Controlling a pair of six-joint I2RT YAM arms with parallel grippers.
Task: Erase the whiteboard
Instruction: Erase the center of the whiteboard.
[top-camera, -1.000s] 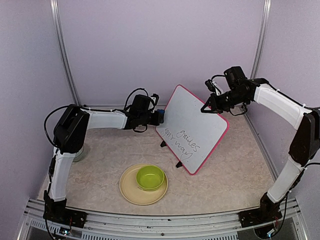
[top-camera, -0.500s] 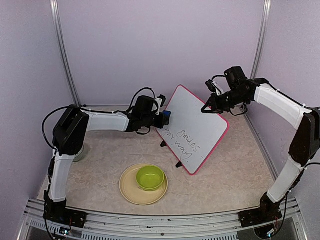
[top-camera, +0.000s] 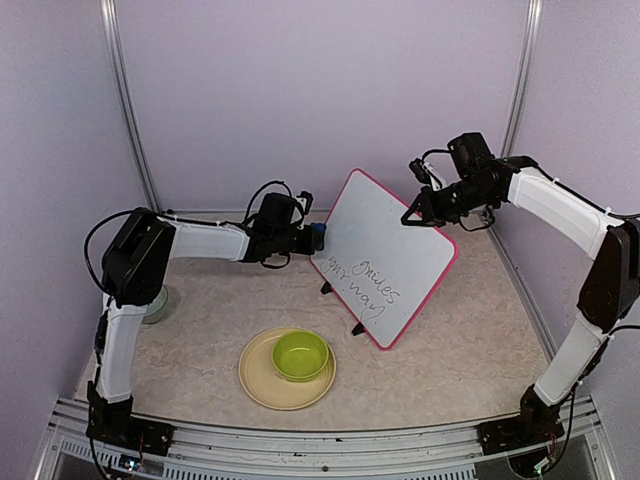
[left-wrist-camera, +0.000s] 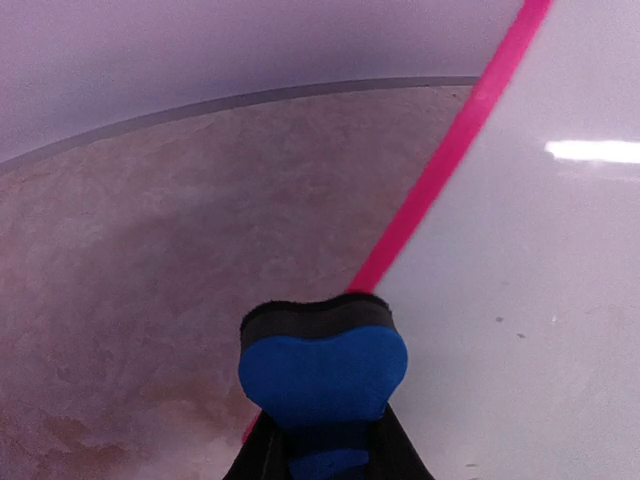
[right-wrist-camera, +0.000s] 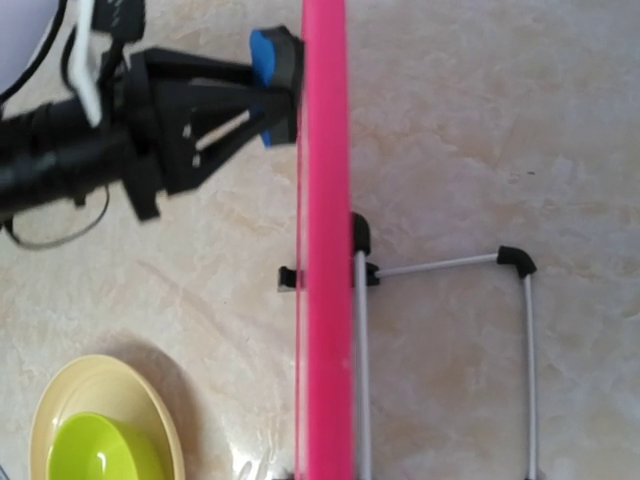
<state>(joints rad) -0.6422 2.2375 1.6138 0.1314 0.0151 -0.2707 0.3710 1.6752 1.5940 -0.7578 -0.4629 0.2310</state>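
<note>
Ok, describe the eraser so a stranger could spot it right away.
Find the whiteboard, the pink-framed board standing mid-table. At its left edge the left gripper holds the eraser: a small blue foam block with a dark felt face, the only blue thing in view.

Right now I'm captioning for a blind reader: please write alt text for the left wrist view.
A blue eraser, clamped in the left claw, sits at the pink frame of the whiteboard. Its blank white surface fills the right, and the beige marbled table fills the left.
</note>
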